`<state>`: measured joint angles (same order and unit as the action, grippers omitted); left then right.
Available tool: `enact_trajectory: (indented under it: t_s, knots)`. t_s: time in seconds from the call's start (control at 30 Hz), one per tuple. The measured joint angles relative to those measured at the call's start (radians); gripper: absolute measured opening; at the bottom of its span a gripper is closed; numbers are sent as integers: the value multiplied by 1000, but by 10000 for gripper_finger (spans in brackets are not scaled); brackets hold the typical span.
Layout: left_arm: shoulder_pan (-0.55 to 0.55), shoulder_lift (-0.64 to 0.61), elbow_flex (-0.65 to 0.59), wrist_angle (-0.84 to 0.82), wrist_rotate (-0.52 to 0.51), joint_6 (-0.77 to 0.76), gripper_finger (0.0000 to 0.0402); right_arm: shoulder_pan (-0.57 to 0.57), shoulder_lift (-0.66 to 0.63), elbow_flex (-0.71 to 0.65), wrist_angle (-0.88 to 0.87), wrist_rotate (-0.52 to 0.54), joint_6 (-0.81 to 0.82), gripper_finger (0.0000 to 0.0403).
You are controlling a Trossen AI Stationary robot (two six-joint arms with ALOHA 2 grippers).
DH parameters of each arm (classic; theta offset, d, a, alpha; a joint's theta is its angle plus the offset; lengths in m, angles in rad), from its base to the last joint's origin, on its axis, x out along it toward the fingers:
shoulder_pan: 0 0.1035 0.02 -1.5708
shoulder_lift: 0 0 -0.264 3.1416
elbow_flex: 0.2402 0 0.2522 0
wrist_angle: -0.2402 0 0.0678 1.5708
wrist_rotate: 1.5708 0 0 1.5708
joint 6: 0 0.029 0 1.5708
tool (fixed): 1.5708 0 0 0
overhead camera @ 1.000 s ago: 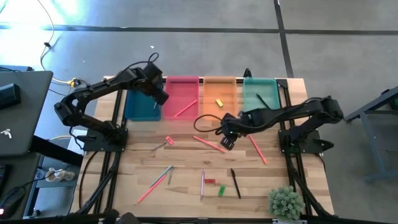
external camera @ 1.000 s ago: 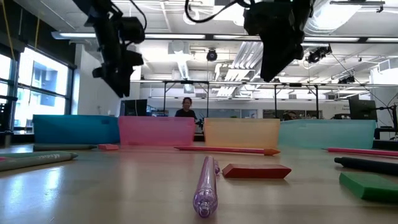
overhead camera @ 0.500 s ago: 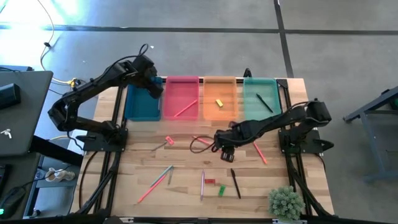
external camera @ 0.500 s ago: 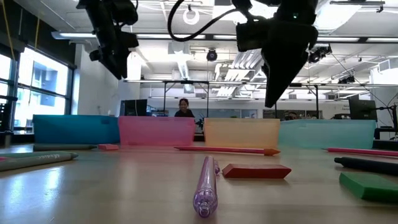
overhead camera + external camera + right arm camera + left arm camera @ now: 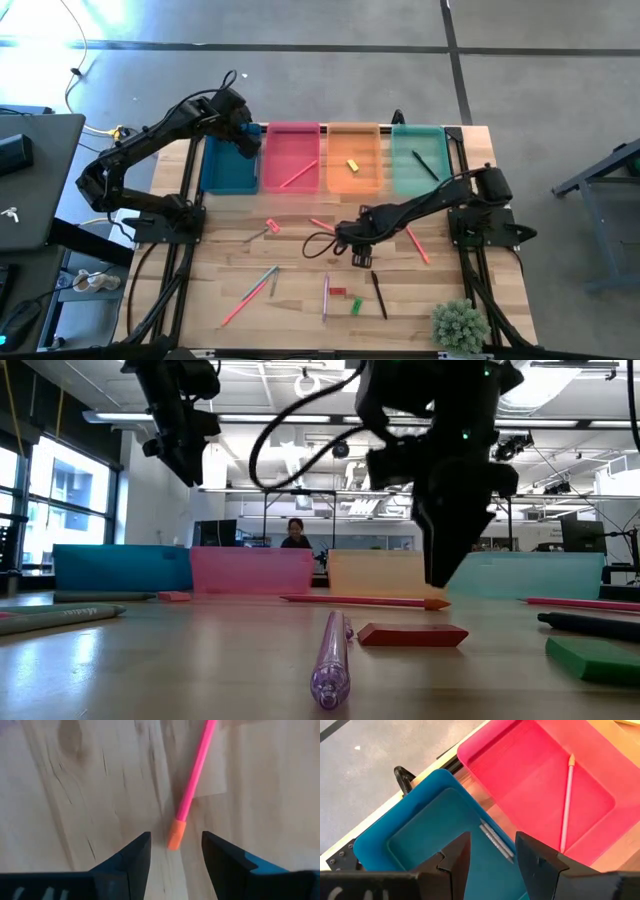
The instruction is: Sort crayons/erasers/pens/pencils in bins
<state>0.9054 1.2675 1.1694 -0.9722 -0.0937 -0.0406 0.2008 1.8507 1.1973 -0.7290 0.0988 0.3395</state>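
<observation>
Two open fingers of my right gripper point(image 5: 172, 851) straddle the orange eraser tip of a pink pencil point(image 5: 195, 777) lying on the wooden table point(image 5: 300, 255) just near of the bins; I judge I should drop straight down, close squarely across the shaft, then lift. My left gripper point(image 5: 490, 857) hangs spread and empty over the teal-blue bin point(image 5: 427, 832).

High view looks straight down; low view faces the bins point(image 5: 250, 570) level.

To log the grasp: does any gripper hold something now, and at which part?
Nothing is held. The right gripper is open over the eraser end of a pink pencil; the left gripper is empty above the teal bin.
</observation>
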Motion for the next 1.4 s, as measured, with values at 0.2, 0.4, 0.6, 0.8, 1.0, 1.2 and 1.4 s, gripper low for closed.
enact_trajectory:
  t_s: [0.2, 0.4, 0.6, 0.8, 1.0, 1.2, 1.4]
  knots:
    - [0, 0, 0, 0, 0, 0, 143, -3, 63, 0, 8, -8, 33, 169]
    - [0, 0, -1, 0, 0, 0, 143, -15, 74, 3, 11, -33, 70, 163]
    - [0, 0, -1, -13, 0, 0, 143, -42, 76, 3, 15, -60, 64, 95]
    - [0, 0, -1, -74, 1, 0, 143, -70, 76, 1, 14, -95, 43, 22]
    - [0, 0, -1, -93, 1, 0, 143, -87, 77, 1, 14, -133, -4, 10]
    - [0, 0, -1, -93, 1, 0, 143, -91, 59, -3, 15, -159, -37, 5]
    - [0, 0, -1, -93, 2, 0, 143, -104, 10, -4, 40, -186, -61, 3]
